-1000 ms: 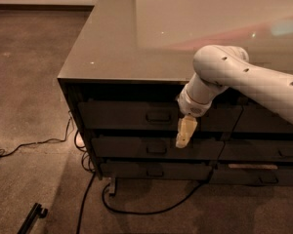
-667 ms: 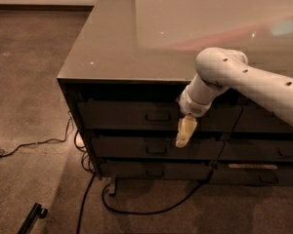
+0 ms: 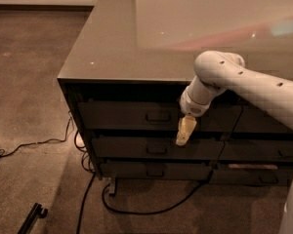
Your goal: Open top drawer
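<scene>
Tool (image 3: 184, 130) hangs before the drawer fronts, just right of the handle (image 3: 158, 116) of the top drawer (image 3: 122, 115); a strip of that front is hidden behind it. Up and right of the tool, the arm (image 3: 244, 82) covers the upper front of the neighbouring stack (image 3: 263, 150), then is cut by the right edge. Worktop (image 3: 117, 48) above the tool: cut off at top and right. Far down-left of the tool, a dark bar (image 3: 31, 217), cut by the bottom edge; cannot identify. Cable (image 3: 146, 213) below the tool: ends hidden under the cabinet.
</scene>
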